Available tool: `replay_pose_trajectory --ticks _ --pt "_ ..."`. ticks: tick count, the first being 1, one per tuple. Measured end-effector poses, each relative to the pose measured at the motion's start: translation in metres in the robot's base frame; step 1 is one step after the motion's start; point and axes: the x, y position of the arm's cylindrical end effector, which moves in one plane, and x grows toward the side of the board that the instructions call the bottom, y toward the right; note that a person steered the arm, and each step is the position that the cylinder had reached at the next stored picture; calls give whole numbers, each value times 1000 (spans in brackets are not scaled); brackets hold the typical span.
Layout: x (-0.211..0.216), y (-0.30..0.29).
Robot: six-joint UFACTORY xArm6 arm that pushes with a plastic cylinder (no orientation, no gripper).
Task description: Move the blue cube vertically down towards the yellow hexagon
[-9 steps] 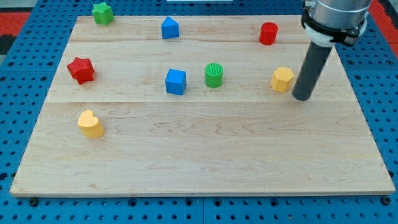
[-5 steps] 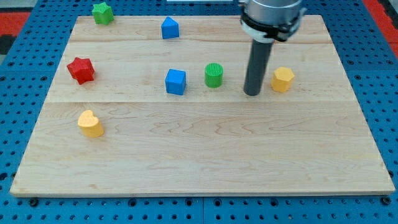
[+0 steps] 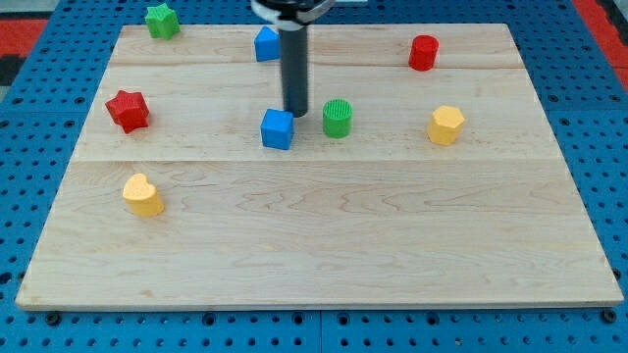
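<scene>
The blue cube [image 3: 278,128] sits left of the board's centre. My tip [image 3: 295,114] stands just above and to the right of the cube, close to its top right corner; I cannot tell if it touches. The green cylinder [image 3: 337,118] is just right of my tip. The yellow hexagon [image 3: 445,126] lies far to the view's right, level with the cube.
A blue house-shaped block [image 3: 266,44] is partly behind the rod at the top. A green star [image 3: 161,20] is at top left, a red star [image 3: 128,110] at left, a yellow heart [image 3: 143,195] at lower left, a red cylinder [image 3: 423,52] at top right.
My tip has swept from the right of the yellow hexagon leftwards past the green cylinder to the blue cube's upper right. No block has moved.
</scene>
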Motion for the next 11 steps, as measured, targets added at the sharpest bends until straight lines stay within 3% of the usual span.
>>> replay_pose_trajectory --ticks 1,3,4,5,7,8,9,10,11 --pt "12 -32" --pt "74 -4" --pt "88 -36" --pt "113 -11" --pt "130 111" --pt "147 124" --pt "159 98" --pt "178 137" --pt "177 136"
